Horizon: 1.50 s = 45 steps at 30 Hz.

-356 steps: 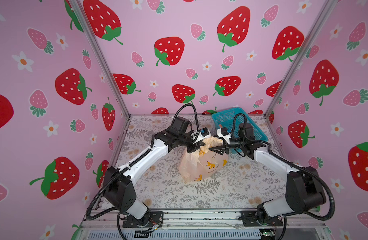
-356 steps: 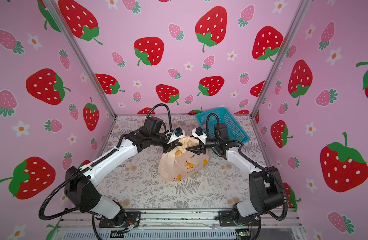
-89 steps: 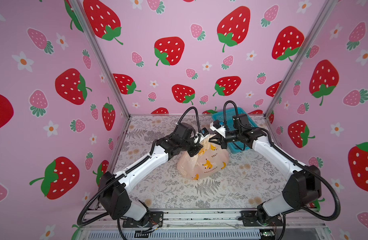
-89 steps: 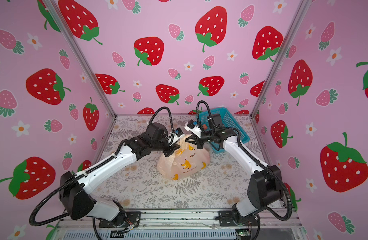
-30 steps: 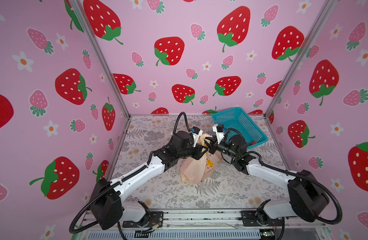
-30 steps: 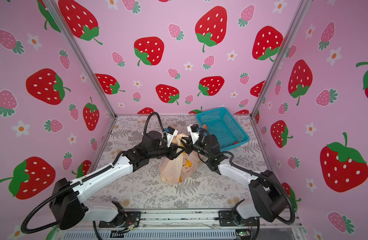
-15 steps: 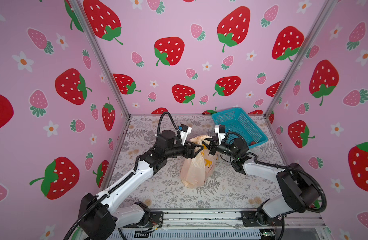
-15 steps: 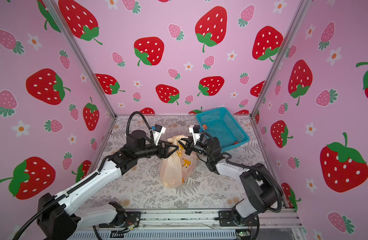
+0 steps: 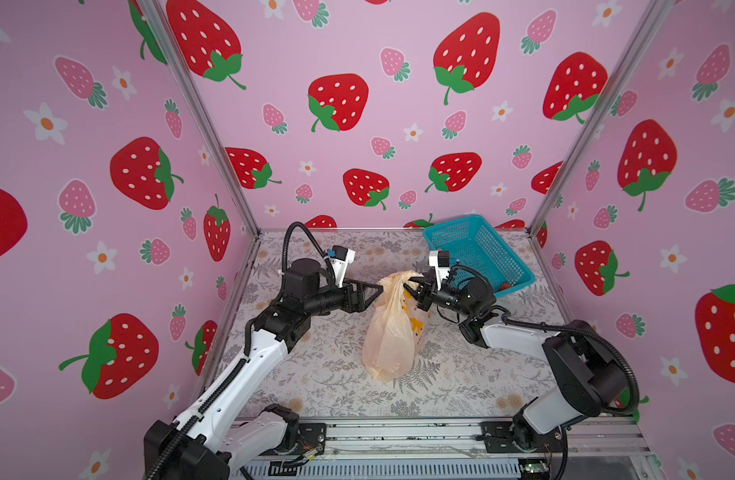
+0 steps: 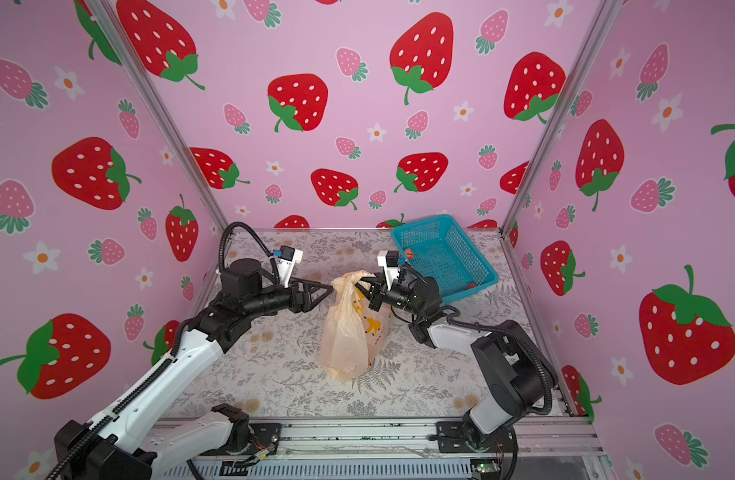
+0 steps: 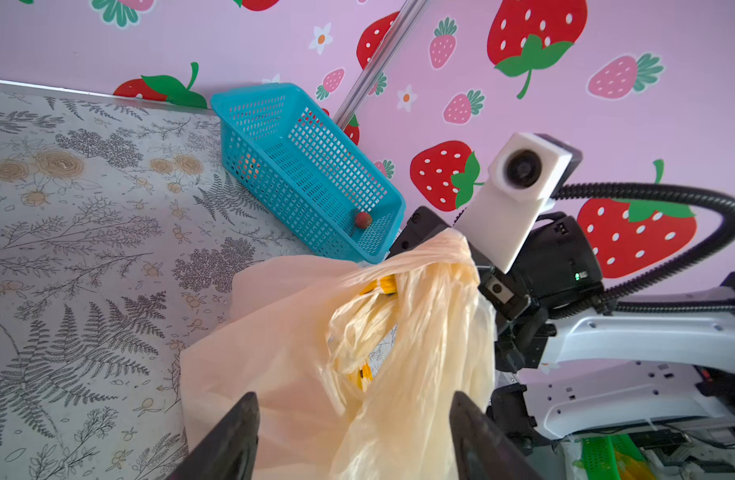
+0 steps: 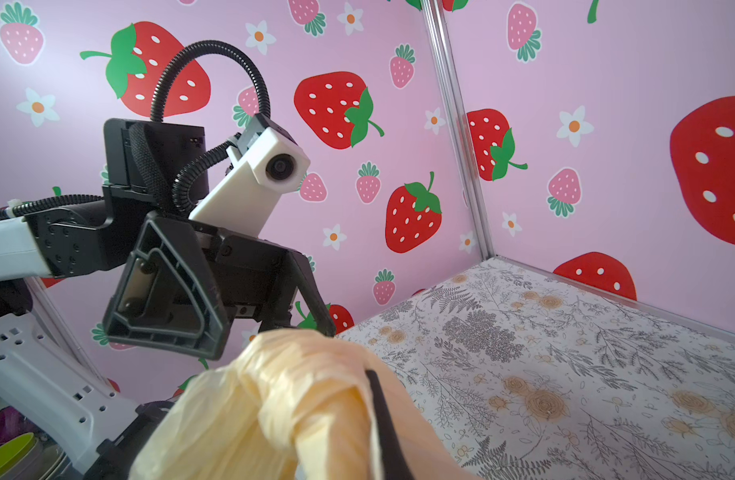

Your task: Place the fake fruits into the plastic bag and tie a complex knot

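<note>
Here the thin, crinkly peach-beige plastic bag with yellow banana prints sits midway on the floral bench, long axis upright, gathered neck pointing up. The right end effector pinches that neck; the left end effector stands spread just left.

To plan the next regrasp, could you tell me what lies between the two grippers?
The gathered top of the plastic bag, held by the shut right gripper; the open left gripper faces it. Both top views show this.
</note>
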{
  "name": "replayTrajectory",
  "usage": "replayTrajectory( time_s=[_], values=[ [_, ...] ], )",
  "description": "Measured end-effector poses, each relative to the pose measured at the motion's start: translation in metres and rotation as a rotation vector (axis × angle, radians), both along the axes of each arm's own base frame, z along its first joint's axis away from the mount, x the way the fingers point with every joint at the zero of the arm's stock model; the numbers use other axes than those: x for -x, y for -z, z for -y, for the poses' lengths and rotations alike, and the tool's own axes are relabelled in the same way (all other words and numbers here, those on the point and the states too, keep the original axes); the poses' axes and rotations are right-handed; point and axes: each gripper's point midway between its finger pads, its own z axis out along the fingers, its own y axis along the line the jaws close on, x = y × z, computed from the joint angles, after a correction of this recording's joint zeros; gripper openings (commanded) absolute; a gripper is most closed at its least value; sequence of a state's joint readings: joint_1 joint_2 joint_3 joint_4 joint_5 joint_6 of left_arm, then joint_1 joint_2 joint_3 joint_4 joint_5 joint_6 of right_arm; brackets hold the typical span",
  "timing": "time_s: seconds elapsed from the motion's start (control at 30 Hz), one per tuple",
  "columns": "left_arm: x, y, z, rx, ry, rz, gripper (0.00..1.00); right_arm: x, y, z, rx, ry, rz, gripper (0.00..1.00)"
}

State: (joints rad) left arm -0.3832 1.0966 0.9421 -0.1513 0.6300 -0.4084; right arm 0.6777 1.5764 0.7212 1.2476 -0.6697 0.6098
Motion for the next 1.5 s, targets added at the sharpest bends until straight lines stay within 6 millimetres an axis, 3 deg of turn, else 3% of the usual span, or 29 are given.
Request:
replayTrajectory(
  time_s=[0.23,0.7,1.1,1.13,1.3,1.5],
  values=[
    [-0.006,0.019,0.010,-0.026,0.047,-0.072,0.51,0.002,0.000,-0.001,0.005,-0.013,0.005,0.00],
    [-0.010,0.018,0.025,-0.016,0.094,-0.069,0.31,0.003,0.000,-0.002,0.013,-0.022,0.007,0.00],
    [-0.011,0.010,0.026,-0.017,0.101,-0.038,0.07,0.002,0.003,-0.004,0.026,-0.020,0.012,0.00],
    [-0.011,0.010,0.026,-0.016,0.100,-0.039,0.01,0.002,0.003,-0.004,0.027,-0.019,0.013,0.00],
    [-0.012,0.010,0.025,-0.026,0.091,-0.044,0.00,0.001,0.005,-0.004,0.037,-0.013,0.019,0.00],
    [-0.014,0.007,0.023,-0.031,0.075,-0.051,0.00,-0.004,0.012,-0.006,0.089,0.008,0.028,0.28]
  ],
)
